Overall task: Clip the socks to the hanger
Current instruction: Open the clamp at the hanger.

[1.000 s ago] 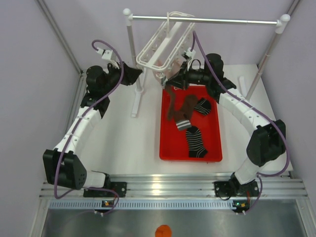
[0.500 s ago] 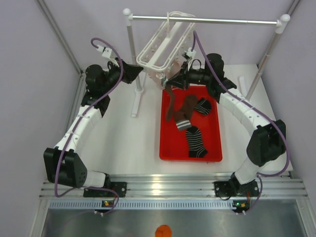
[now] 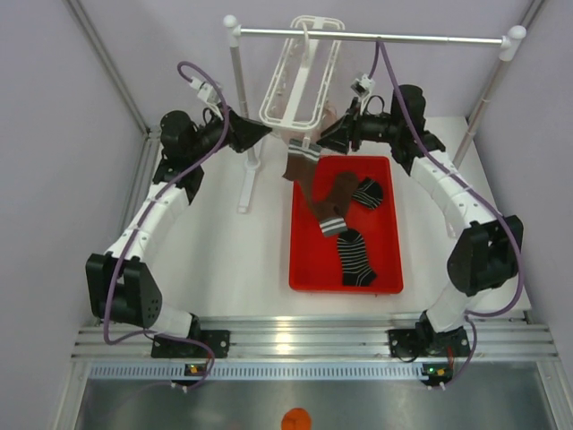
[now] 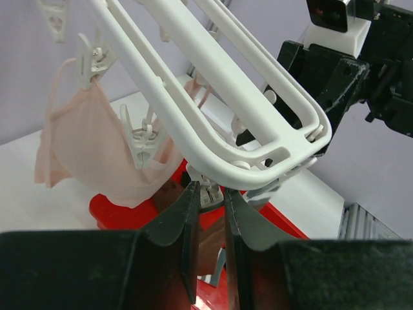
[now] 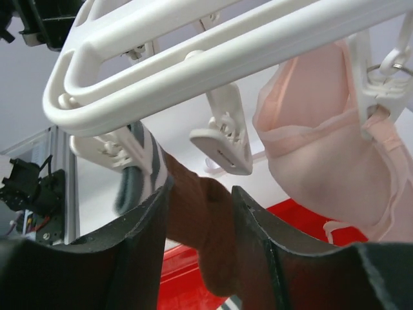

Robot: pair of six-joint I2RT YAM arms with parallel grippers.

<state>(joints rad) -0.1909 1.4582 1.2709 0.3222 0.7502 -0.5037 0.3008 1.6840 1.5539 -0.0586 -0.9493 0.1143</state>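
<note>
**Brown sock at the corner peg: release order is the weak spot**

White worktop (image 3: 224,251) carries the stand (image 3: 421,38) w/ metal crossbar. The hanger (image 3: 300,81) hooks over the bar and tilts, low end toward the arms. Red tray (image 3: 313,260) sits just in front and holds 3 socks: one brown (image 3: 336,202), two black striped (image 3: 367,191) (image 3: 355,255). The 4th, the brown sock (image 3: 300,166), dangles from the hanger's low corner over the tray's far edge, cuff up by the frame. A pink fabric item (image 4: 84,148) is pegged further along.

Right pincer (image 5: 200,188) is part open around the brown sock just under its cuff; the sock fills the gap between the fingers. Left pincer (image 4: 208,213) is narrow, tips on the hanger's frame near its left corner, prob. holding it steady. Can't tell if the cuff is inside the peg's mouth.

Risks, as I judge them:
- If the right pincer has let go before the peg bit, the sock drops back into the tray.
- If the left tips slip off the frame, the hanger can swing and tug at the cuff.
- The hanger hangs from the bar, so a push from either arm swings it and the peg moves off the cuff.
- The pink item is near and could get caught too.
</note>
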